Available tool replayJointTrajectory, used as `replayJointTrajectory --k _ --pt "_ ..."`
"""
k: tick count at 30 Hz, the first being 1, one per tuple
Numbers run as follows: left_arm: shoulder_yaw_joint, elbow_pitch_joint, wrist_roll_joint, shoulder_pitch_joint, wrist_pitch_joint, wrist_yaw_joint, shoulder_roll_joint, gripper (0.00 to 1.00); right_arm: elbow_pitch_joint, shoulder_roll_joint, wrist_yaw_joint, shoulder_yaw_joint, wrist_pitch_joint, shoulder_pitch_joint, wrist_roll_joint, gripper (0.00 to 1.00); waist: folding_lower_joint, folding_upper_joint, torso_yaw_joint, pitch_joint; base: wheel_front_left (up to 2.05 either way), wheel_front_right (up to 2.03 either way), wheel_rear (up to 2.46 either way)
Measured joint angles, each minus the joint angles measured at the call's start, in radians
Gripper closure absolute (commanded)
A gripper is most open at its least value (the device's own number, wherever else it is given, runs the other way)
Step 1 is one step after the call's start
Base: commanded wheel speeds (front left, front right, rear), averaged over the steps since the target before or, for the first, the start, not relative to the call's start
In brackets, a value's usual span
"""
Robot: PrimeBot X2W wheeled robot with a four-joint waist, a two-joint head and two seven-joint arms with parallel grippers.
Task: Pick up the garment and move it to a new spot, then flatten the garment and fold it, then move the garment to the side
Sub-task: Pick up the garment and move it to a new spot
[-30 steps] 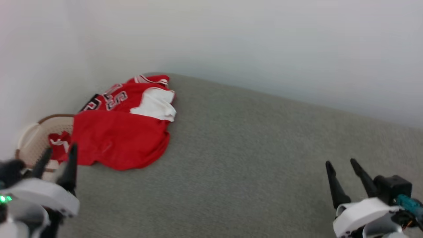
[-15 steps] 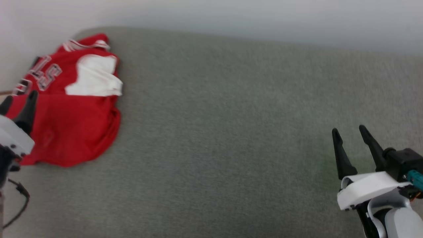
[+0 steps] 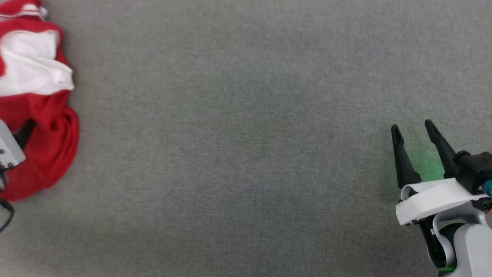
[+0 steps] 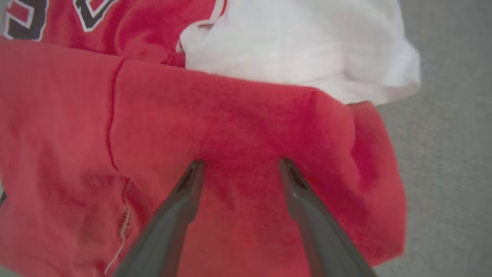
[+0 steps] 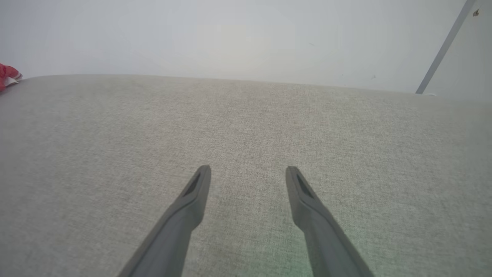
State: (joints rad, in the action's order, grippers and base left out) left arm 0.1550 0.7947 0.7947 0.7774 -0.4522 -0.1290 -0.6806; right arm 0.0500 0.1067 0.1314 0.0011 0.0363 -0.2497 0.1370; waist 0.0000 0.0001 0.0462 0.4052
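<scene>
- Left gripper (image 4: 241,163): both dark fingers are spread wide, tips over the red body of the garment (image 4: 238,111). Whether they touch the cloth I cannot tell, and nothing is pinched yet.
- Right gripper (image 3: 412,125): fingers just as wide and empty, hanging over the bare grey surface (image 3: 246,154) at the near right, well apart from the garment.
- The garment lies bunched at the far left of the surface. Its white sleeve (image 4: 292,50) is folded over the red, with the black lettering (image 4: 92,11) beyond it.
- Step in hand, as I judge it: the first pick-up (nothing is flattened or folded), with the left arm placed for it.
- The next move calls for closing on a good bite of red cloth — a thick fold, not one thin layer. Then comes lifting it clear and carrying it right, to the open middle.
- Pose: the left arm sits at the left edge of the head view, fingers angled down at the cloth. The right forearm is low at the near right, fingers pointing toward the far wall (image 5: 230,38).
</scene>
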Motion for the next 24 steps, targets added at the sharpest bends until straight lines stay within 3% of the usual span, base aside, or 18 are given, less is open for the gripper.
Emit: replayJointTrajectory --k 12,13,14,24 --pt "0.099 0.145 0.057 0.090 -0.006 -0.002 -0.015 0.00 -0.028 -0.007 0.000 -0.015 -0.017 -0.008 -0.006 0.00 0.0000 0.0000 -0.044 0.089 0.00 0.00 0.00" --pt "0.103 0.156 0.063 0.096 -0.003 -0.002 -0.014 0.32 -0.028 -0.008 0.000 -0.016 -0.018 -0.009 -0.006 0.00 0.0000 0.0000 -0.044 0.088 0.00 0.00 0.00" --pt "0.112 0.159 0.068 0.099 0.005 -0.002 -0.014 1.00 -0.028 -0.008 0.000 -0.016 -0.018 -0.010 -0.007 0.00 0.0000 0.0000 -0.044 0.086 0.00 0.00 0.00" --pt "0.182 0.142 0.098 0.110 0.124 -0.002 -0.016 1.00 -0.001 -0.011 0.000 -0.017 -0.008 0.002 0.001 0.00 0.0000 0.0000 -0.023 0.010 0.00 0.00 0.00"
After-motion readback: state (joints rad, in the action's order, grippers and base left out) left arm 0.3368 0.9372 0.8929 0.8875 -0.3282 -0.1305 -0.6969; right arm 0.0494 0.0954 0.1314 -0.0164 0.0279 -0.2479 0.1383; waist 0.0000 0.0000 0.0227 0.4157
